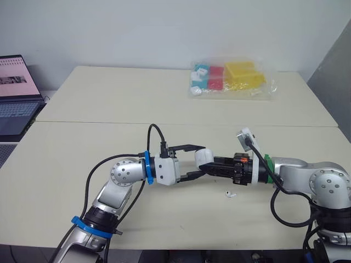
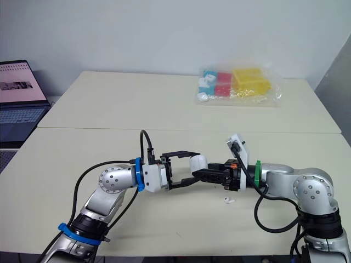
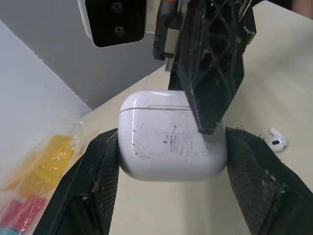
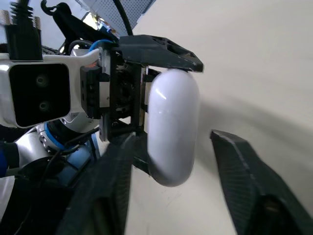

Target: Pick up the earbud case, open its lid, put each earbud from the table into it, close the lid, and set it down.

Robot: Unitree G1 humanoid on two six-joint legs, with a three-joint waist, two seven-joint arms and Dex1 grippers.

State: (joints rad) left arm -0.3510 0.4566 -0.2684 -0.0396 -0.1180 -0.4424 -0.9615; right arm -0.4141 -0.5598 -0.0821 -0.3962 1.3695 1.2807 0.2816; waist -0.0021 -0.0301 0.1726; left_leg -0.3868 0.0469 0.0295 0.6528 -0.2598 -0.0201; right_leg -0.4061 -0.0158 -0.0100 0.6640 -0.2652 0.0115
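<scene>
Head views: the left gripper (image 1: 198, 160) pinches the earbud case (image 1: 205, 155) well above the table (image 1: 82, 164), with one earbud (image 1: 229, 194) lying near it. Left wrist: the case is clamped from both sides, lid closed. Right wrist: the right gripper (image 4: 171, 139) straddles the case, fingers about half open.

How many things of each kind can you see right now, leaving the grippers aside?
earbud case: 1
loose earbud: 1
clear bag of coloured pieces: 1
laptop: 1
Total: 4
</scene>
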